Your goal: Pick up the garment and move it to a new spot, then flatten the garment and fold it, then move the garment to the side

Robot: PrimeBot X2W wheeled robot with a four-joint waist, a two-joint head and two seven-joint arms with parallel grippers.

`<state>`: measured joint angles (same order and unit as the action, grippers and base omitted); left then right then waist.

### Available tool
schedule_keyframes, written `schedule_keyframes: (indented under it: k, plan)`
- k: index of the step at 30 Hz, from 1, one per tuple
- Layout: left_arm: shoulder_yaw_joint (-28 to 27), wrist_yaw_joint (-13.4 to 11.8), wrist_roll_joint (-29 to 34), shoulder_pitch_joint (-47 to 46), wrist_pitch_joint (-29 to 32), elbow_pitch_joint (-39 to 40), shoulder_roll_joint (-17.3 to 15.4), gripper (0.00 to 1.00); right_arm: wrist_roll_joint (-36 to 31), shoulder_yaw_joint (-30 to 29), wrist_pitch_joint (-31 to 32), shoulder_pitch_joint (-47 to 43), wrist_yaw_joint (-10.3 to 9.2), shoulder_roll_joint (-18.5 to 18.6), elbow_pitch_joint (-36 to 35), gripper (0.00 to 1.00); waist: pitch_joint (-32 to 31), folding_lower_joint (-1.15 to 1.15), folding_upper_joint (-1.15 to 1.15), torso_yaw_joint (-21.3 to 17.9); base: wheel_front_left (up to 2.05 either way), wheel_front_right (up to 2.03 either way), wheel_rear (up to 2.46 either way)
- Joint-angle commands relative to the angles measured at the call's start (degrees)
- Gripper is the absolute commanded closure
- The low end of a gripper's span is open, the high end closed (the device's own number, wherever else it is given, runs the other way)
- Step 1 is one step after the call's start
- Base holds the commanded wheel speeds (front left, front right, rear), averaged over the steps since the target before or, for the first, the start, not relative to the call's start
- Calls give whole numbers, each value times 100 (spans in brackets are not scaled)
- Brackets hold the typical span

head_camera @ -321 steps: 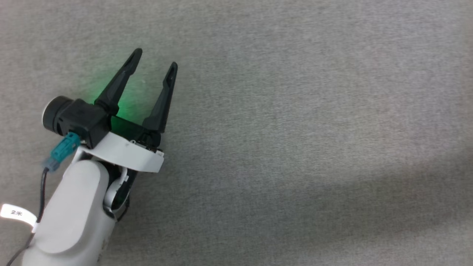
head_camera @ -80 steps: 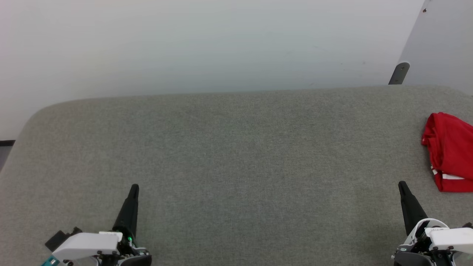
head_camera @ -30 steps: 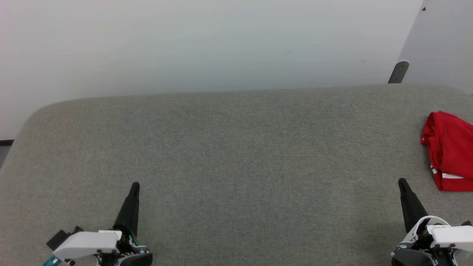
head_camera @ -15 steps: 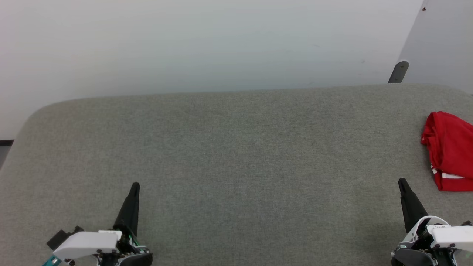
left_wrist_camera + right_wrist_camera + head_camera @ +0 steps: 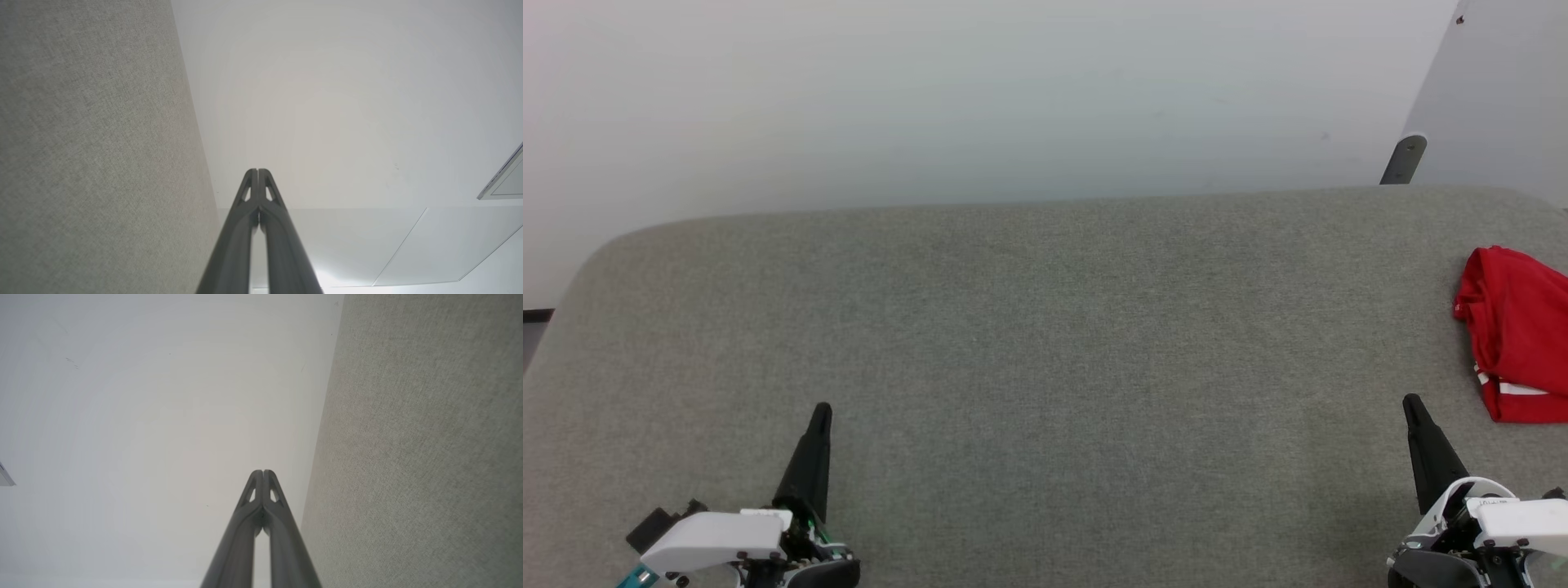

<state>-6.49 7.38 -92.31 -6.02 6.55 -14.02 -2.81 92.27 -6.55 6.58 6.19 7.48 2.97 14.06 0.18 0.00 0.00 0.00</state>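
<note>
A folded red cloth (image 5: 1515, 335) with a thin white stripe lies at the far right of the grey padded table (image 5: 1045, 343), cut off by the picture's edge. No number or lettering shows on it, so I cannot tell whether it is the garment. My left gripper (image 5: 818, 412) is raised above the table at the front left, shut and holding nothing; in the left wrist view its fingers (image 5: 258, 171) meet at the tips. My right gripper (image 5: 1408, 402) sits at the front right, shut and holding nothing, a short way in front of and left of the red cloth. The right wrist view shows its fingers (image 5: 262, 472) pressed together.
A pale wall (image 5: 980, 90) rises behind the table's rounded far edge. A dark bracket (image 5: 1403, 159) and a grey panel (image 5: 1503, 98) stand at the back right. The grey surface spreads wide between both grippers.
Nothing has moved over the last second. Much earlier the head camera looked straight down at my left gripper standing open; the camera has since lifted and that gripper is shut.
</note>
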Motion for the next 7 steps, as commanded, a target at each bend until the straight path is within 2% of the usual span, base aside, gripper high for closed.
schedule_keyframes:
  k: [1,7]
  plan:
    - [-12,20,-19,-52,17,-5,2,100,27,1,13,21,2,-21,2,100,0,0,0,0,0,0,0]
    - [-12,20,-19,-52,17,-5,2,100,27,1,12,21,2,-21,2,100,0,0,0,0,0,0,0]
